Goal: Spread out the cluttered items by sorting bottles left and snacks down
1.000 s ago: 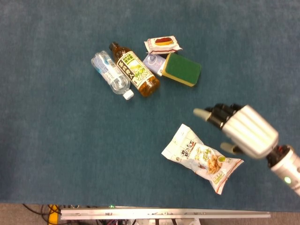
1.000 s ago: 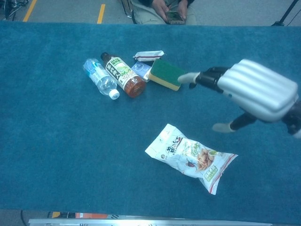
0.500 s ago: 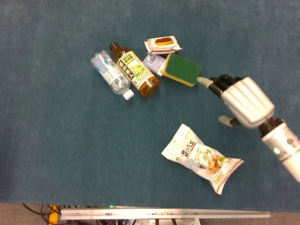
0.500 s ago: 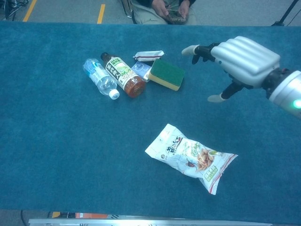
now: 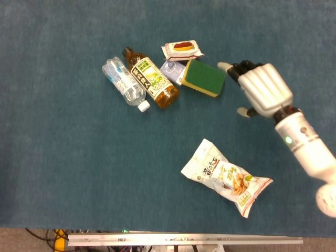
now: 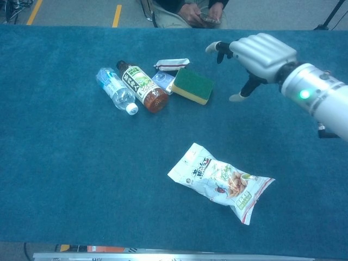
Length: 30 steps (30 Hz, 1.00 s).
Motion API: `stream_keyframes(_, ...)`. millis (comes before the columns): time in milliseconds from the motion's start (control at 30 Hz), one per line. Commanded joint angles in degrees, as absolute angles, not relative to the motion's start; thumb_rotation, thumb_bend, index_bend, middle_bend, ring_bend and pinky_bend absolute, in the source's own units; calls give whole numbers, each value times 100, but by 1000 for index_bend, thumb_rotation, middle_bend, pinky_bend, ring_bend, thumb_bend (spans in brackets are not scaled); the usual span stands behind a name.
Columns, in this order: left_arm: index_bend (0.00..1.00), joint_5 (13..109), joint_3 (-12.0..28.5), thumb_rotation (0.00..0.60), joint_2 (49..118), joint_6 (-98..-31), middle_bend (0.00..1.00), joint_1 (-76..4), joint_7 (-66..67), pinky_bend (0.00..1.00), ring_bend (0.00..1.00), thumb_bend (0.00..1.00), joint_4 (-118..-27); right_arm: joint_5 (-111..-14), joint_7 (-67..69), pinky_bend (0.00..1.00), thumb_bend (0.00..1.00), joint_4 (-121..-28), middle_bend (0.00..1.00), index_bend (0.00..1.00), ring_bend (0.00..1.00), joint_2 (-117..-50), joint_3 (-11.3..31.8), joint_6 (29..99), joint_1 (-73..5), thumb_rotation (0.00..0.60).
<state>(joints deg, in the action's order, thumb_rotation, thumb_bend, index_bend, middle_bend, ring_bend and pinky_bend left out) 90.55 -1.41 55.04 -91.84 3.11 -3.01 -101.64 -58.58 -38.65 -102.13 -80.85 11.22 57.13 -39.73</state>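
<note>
While the right hand [image 5: 261,89] hangs over the blue bench [image 5: 63,173] toward its right edge, its fingers [image 6: 217,48] are spread wide and hold nothing; the thumb tip points down toward the cloth. The fingertips reach toward the green and yellow sponge [image 5: 204,77] and are still well above the bench, not touching it. The left hand is not in either view.

Cluster near the far middle of the bench:
- clear water bottle [image 5: 125,83], lying on its side, white cap toward the near edge
- brown tea bottle [image 5: 151,78], also on its side, touching the water bottle along its right flank, dark cap toward the far edge
- small pale packet [image 5: 171,70], wedged between the tea bottle and the sponge, partly covered by the sponge
- red and white snack wrapper [image 5: 182,49], at the far side of the sponge, touching or nearly so

Well apart from the cluster, a large white snack bag [image 5: 226,176] lies flat toward the near right corner.
</note>
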Motion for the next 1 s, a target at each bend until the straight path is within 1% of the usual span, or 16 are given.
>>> stream_keyframes(33, 202, 9057, -142, 600, 5496, -9192, 147, 317, -312, 162, 54, 256, -10161, -5197, -4157, 431, 0, -9854, 286, 139, 227, -8387, 1328, 5574, -4349, 600)
stream_keyframes(200, 202, 9045, -142, 600, 5483, -9215, 147, 336, -333, 162, 54, 256, -10141, -4565, -4386, 410, 0, -9533, 251, 88, 196, -8658, 1438, 5467, -4743, 600)
stream_keyframes(367, 202, 9005, -139, 600, 5458, -9208, 147, 348, -367, 161, 54, 256, -10129, -4092, -4478, 387, 0, -9149, 248, 87, 187, -8965, 1519, 5407, -5096, 600)
stream_keyframes(600, 202, 8901, -133, 600, 5430, -9201, 147, 384, -443, 162, 54, 256, -10076, -3651, -4385, 387, 3, -8549, 248, 87, 185, -9322, 1746, 5313, -5512, 600)
stream_keyframes(867, 202, 8799, -148, 600, 5396, -9243, 147, 473, -548, 161, 54, 256, -10010, -3223, -4319, 387, 160, -7750, 270, 87, 185, -9783, 1973, 5133, -6058, 600)
stream_keyframes(1000, 202, 8751, -161, 600, 5378, -9278, 147, 532, -585, 162, 54, 257, -9984, -3047, -4262, 387, 204, -7285, 289, 104, 193, -10033, 2049, 4968, -6313, 600)
